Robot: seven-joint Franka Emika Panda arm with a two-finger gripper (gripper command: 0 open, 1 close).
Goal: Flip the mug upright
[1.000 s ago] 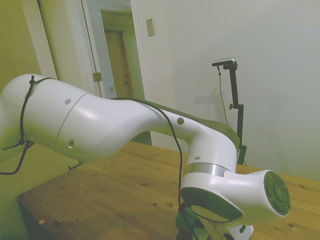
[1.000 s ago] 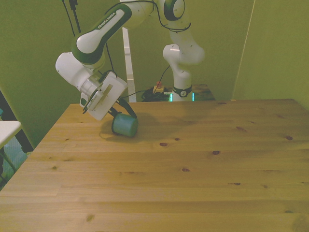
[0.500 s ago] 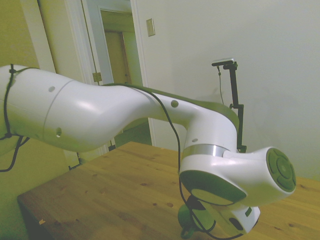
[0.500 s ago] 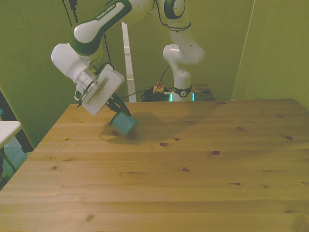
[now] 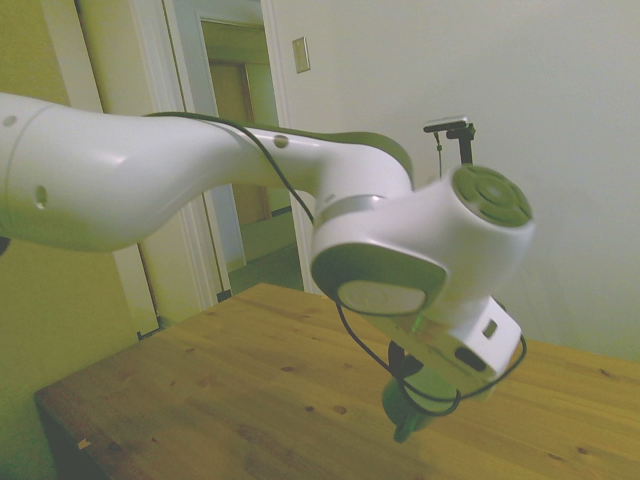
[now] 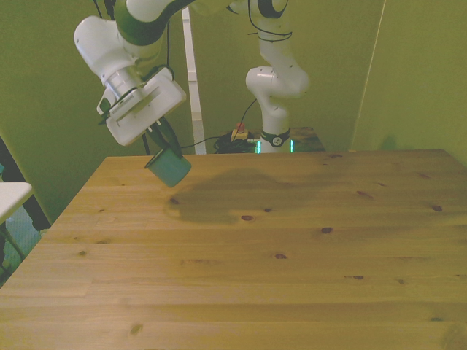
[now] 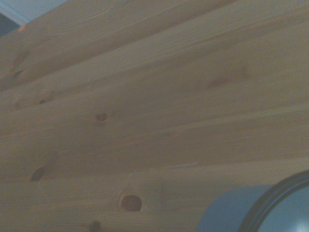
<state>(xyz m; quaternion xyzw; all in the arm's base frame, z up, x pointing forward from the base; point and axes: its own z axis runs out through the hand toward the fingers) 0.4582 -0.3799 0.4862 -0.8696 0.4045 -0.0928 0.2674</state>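
Note:
The teal-green mug [image 6: 169, 168] hangs tilted in the air above the wooden table [image 6: 277, 240], near its far corner on the front view's left. My gripper [image 6: 165, 149] is shut on the mug's upper part, holding it from above. In the side view the mug [image 5: 408, 412] shows as a green shape under the wrist, mostly hidden by the hand, and the gripper [image 5: 404, 385] is lifted off the tabletop. The wrist view catches part of the mug's dark rim and teal wall [image 7: 263, 208] over the table planks.
The arm's shadow [image 6: 226, 197] lies on the table beside the mug. A white ledge [image 6: 11, 195] stands off the table's edge at the front view's left. The side view has a doorway [image 5: 240, 120] behind the table.
The gripper has risen with the mug, lifting it off the table and carrying it toward the front view's left. The mug has turned from lying on its side to hanging tilted.

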